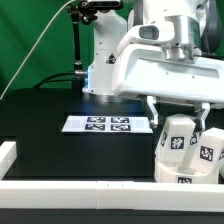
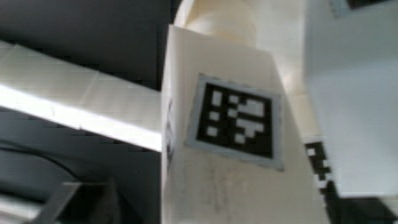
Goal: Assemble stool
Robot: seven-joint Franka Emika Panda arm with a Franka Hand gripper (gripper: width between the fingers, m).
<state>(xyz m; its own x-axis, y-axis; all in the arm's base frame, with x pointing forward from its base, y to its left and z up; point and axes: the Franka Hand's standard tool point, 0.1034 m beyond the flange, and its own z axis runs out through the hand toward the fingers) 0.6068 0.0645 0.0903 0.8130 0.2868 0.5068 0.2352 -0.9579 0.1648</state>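
1. Where the black table [image 1: 40, 125] meets the exterior view's right edge, the gripper [image 1: 178, 112] hangs low over a cluster of white stool parts.
2. The gripper's two fingers [image 1: 152, 106] point down on either side of an upright white stool leg [image 1: 176, 138], one on the side of the exterior view's left and one toward its right.
3. The top of that leg sits between the fingers, and they are opening around it, though the contact itself is too small to make out surely in the exterior view.
4. In the wrist view the same leg [image 2: 228, 120] fills the middle of the picture as a tall white block bearing a black-and-white square tag [image 2: 237, 119], very close to the camera.
5. The fingertips themselves are not clearly visible in the wrist view, so their opening cannot be confirmed there.
6. A second tagged leg [image 1: 207, 152] stands just beside the one between the fingers, toward the exterior view's right, and the two appear to touch or nearly touch.
7. Below them lies another white tagged piece [image 1: 186, 176]; whether it is a further leg or the seat cannot be told.
8. All these parts crowd the corner against the white border rail [image 1: 70, 190] that runs along the near edge of the table.
9. The marker board [image 1: 108, 124] lies flat on the table, toward the exterior view's left of the legs and apart from them.
10. The robot's white base [image 1: 105, 60] stands behind the marker board, before a green backdrop [image 1: 40, 40].
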